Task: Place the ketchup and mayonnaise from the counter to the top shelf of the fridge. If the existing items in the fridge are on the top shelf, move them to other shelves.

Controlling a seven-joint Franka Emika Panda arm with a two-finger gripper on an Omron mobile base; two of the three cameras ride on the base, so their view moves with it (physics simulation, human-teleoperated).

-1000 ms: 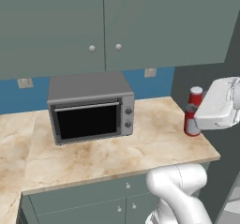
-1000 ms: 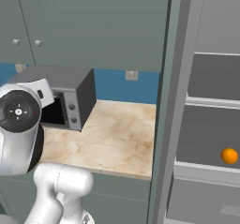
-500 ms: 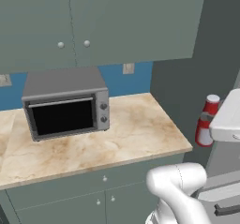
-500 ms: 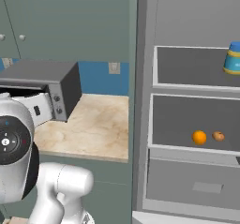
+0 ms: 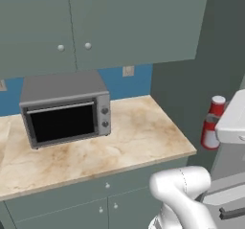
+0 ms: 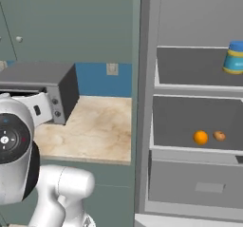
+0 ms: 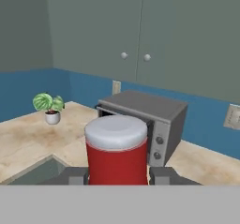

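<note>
The fridge stands at the right end of the room with its interior exposed: flat dark shelves with thin white rims above a grey drawer. The top shelf carries the mayonnaise, upright near its right side. The shelf below carries two existing items: an orange fruit and, just beside it to the right, a smaller brownish lump; the two lie apart from each other.

Grey-green wall cabinets with small round knobs run above a blue backsplash fitted with a pale wall outlet.

The surface is a beige marble-patterned worktop over grey-green cabinet doors, and it ends against the fridge's side panel. A grey microwave with a dark door window sits toward the back of the surface. In the hand view, the surface turns a corner, and a small potted plant stands farther along.

The tool is closed on the ketchup, with one finger on each side of the red body. The bottle is upright, white cap uppermost, held in the air off the right end of the surface in front of the fridge's side panel.
</note>
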